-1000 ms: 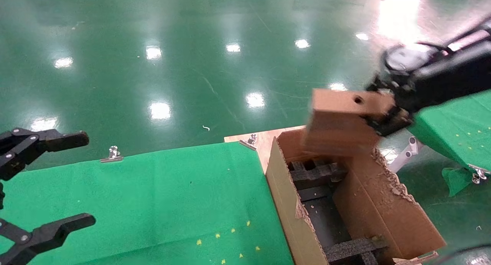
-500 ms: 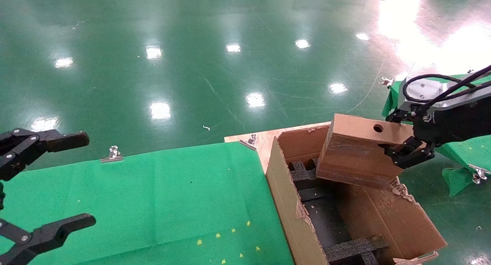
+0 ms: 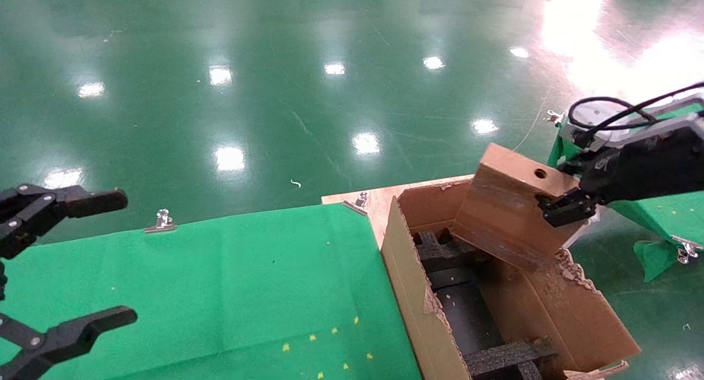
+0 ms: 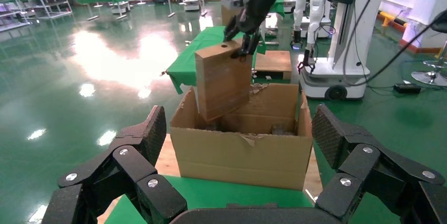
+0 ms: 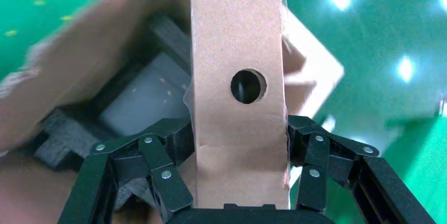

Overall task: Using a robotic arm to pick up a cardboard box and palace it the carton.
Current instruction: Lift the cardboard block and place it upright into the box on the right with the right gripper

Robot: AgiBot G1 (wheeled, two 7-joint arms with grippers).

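We see the cardboard box [image 3: 509, 204] held tilted in the air above the far end of the carton [image 3: 550, 308], its lower edge dipping just below the carton's ragged rim, over the black foam inserts [image 3: 440, 251]. A round hole [image 5: 248, 86] shows in the box's narrow upper face. Our right hand [image 3: 566, 207] is clamped on that narrow end, fingers [image 5: 158, 166] pressed against both broad sides; the robotic arm [image 3: 638, 160] reaches in from the right. The carton stands open on the bare wooden end of the green-covered bench [image 3: 220, 292]. Our left hand [image 3: 49, 264] hangs over the bench's near left corner, well apart from the carton, fingers spread wide and holding nothing.
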